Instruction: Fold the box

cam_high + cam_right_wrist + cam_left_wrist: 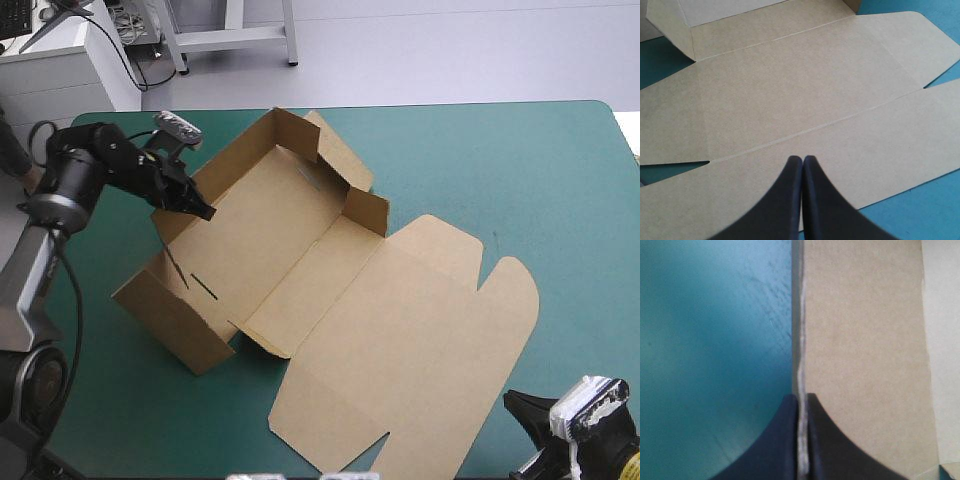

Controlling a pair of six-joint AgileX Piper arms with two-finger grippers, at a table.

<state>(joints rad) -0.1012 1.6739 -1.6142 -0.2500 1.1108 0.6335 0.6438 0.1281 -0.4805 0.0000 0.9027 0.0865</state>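
Observation:
The brown box (300, 250) lies left of the table's middle as an open tray. Its left, near and far walls are raised, and its lid (420, 340) lies flat toward the front right. My left gripper (203, 210) is shut on the top edge of the long left wall. In the left wrist view the board's edge (799, 340) runs straight out from between the fingers of the left gripper (802, 402). My right gripper (515, 402) is shut on nothing at the front right corner, just off the lid. It points across the flat lid (790, 90) in the right wrist view (802, 161).
Teal-green cover (520, 170) shows to the right of and beyond the box. A narrower strip shows along the left edge (100, 350). The lid's rounded corner lies right of the table's middle, about halfway back.

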